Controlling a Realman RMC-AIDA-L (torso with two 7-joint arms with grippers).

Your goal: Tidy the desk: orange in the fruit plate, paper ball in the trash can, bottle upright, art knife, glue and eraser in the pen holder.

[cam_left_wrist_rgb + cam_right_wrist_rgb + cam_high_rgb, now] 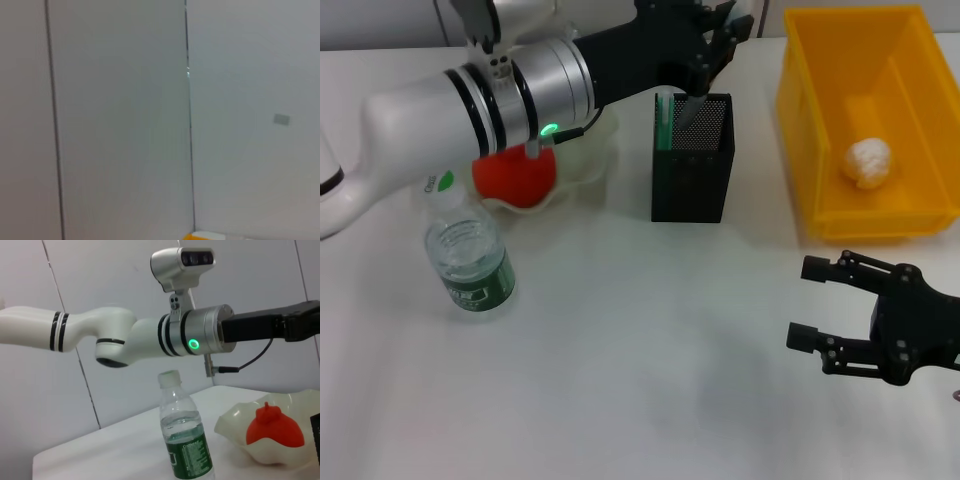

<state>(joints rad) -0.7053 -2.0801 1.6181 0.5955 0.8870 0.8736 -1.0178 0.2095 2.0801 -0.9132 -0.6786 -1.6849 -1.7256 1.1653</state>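
From the head camera, the white table [620,400] carries a yellow trash can [800,120] at the far right with the paper ball [867,163] lying inside it. Left of the bin stands the black mesh pen holder [692,160], with a green-tipped stick upright in its near-left corner. The left gripper [705,60] hangs directly over the holder's open top, and a thin grey object reaches from its fingers down into the holder; it may be the art knife, though the mesh and the dark fingers make that hard to confirm, and I cannot tell how far the jaws are parted. The left arm's silver forearm crosses in front of the white fruit plate [582,165], where the orange [515,178] sits. The bottle [470,255] stands upright near the plate, just beside the arm. The right gripper [810,302] rests low over the bare table at near right, well apart from everything, its jaws spread wide and holding nothing.

The left wrist camera shows only pale wall panels with dark seams and a sliver of yellow at the lower edge.

The right wrist camera looks across the tabletop at the bottle [185,435], capped and upright, with the orange [272,427] in the wavy plate [235,427] beside it and the left arm stretched above both against a panelled wall.
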